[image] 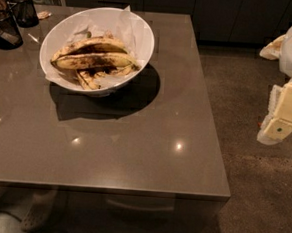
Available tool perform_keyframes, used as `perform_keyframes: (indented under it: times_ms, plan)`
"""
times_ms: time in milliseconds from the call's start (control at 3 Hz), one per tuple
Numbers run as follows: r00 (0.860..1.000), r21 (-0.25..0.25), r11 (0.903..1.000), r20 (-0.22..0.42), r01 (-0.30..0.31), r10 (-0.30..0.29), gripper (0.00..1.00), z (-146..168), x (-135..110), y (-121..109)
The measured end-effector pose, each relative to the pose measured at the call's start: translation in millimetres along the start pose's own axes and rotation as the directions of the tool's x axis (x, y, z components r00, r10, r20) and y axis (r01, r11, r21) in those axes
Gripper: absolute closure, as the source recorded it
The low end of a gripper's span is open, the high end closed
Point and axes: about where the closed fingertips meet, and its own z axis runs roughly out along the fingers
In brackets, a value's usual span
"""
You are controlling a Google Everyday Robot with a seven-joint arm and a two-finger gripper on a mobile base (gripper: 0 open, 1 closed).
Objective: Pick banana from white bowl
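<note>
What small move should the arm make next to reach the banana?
Probably swing the gripper in over the table toward the white bowl: it hangs beyond the table's right edge, above the floor, well apart from the banana, which lies across the top of the pile in the bowl.

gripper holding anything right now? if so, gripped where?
Nothing is held. The gripper hangs beside the table, well apart from the white bowl. The banana lies in the bowl, untouched.
</note>
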Motion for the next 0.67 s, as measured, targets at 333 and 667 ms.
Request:
perform_keyframes:
  times_ms: [333,667]
  plan:
    - [1.0,0.0,1.0,0.0,0.0,0.0,0.0,0,0,0]
    - [1.0,0.006,0.9997,-0.008,0.022,-0.022,0.0,-3,-15,-12]
